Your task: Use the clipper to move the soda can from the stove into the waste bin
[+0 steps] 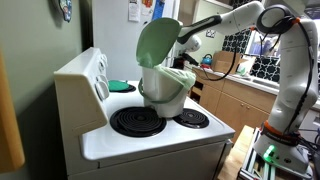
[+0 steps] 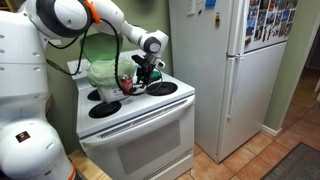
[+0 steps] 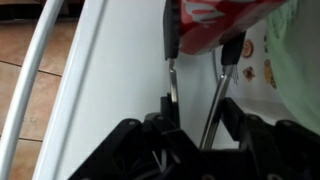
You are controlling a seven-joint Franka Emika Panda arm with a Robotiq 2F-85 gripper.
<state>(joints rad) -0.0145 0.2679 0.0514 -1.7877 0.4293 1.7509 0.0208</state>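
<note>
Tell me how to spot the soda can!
Find the big white stove. On its top stands a bin with a green lid, and right beside it the clipper pinches the can. It is the only red thing there, with white writing.

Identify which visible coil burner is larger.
The coil burner nearer the back control panel in an exterior view; the other burner beside it is clearly smaller.

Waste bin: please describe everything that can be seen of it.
The waste bin is small, cream-white, seemingly plastic, with a light green bag liner folded over its rim. Its rounded pale green lid stands open. It sits upright on the stove top among the coil burners. The red soda can is close beside it; contact is unclear.
</note>
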